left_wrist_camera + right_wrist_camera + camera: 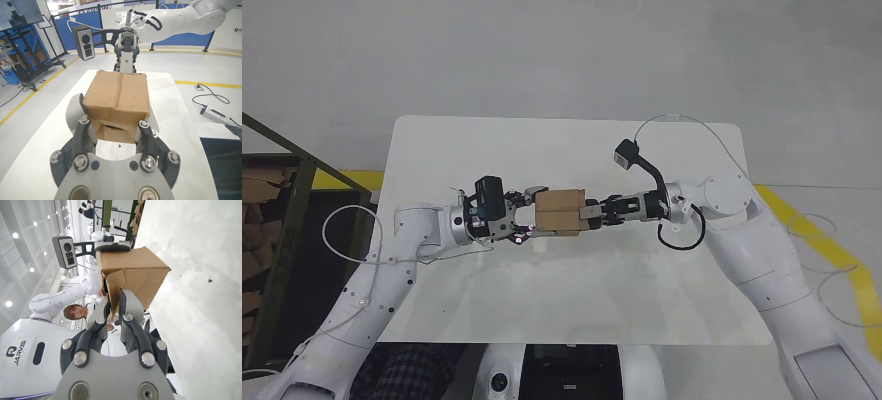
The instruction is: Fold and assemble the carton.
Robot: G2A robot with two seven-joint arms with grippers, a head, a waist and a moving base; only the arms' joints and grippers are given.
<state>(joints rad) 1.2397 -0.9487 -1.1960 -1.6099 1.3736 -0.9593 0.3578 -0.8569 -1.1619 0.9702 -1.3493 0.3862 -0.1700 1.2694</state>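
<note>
A brown carton (560,210) hangs well above the middle of the white table (642,300), held between both grippers. My left gripper (525,222) straddles one end, its fingers spread wide against two opposite sides of the carton (117,94). That end's flaps gape slightly, leaving a dark slot. One left finger (112,247) lies flat on a carton face. My right gripper (114,298) is shut on the edge of a flap at the other end of the carton (132,275). The right gripper (126,62) shows beyond the carton's far edge.
A rack with cardboard scraps (272,230) stands off the table's left side. A power adapter with its cable (214,113) lies on the floor beside the table. Bare table surface surrounds the carton on all sides.
</note>
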